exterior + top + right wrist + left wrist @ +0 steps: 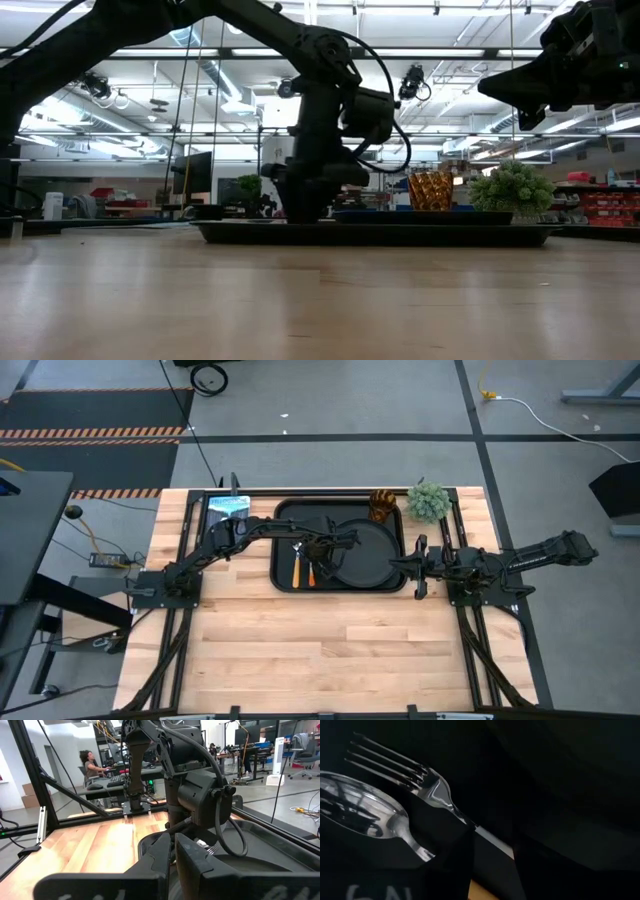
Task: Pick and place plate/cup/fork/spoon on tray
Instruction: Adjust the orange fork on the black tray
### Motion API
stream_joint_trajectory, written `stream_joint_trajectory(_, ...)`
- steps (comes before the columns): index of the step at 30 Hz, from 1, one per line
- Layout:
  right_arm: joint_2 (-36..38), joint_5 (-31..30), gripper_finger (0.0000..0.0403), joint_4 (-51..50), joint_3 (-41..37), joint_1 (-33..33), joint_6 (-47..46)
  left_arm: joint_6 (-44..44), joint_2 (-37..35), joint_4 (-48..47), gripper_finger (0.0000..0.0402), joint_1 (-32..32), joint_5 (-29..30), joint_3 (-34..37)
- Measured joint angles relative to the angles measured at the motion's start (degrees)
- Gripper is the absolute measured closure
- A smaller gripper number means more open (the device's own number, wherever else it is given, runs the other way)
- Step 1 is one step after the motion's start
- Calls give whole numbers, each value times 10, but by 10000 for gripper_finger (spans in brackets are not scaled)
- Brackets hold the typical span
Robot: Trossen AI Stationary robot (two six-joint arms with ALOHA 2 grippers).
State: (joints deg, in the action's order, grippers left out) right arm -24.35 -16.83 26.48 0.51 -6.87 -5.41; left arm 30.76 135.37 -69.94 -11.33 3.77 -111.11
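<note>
The black tray [283, 585] lies at the table's far middle, and it also shows in the low view [380, 233]. The round black plate [372, 560] lies in its right half. The fork [432, 787] and the spoon [362, 812] lie side by side in its left half, orange handles [304, 572] toward the near edge. The amber cup [383, 506] stands at the tray's far right corner. My left gripper [316, 550] is low over the fork and spoon, open. My right gripper [418, 565] is shut and empty, raised by the tray's right rim. My left gripper comes down from above over the necks of the fork and spoon. One finger [445, 860] covers the spoon's neck, and the fork's neck [490, 839] crosses the gap between the fingers. Both lie flat on the tray. Whether the fingers touch either, I cannot tell.
A small green plant [428, 500] stands right of the cup at the far edge. A blue and white item [228, 507] lies at the far left. Bare wood fills the near half of the table. A person [92, 765] sits at a desk beyond the table.
</note>
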Motion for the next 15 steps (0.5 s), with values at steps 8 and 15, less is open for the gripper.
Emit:
stream_joint_trajectory(8,0,0,369,0,0,0,0,-10,0,-9,267,0,0,0)
stream_joint_trajectory(15,0,0,369,0,0,0,0,46,-1,-8,262,-1,10,0)
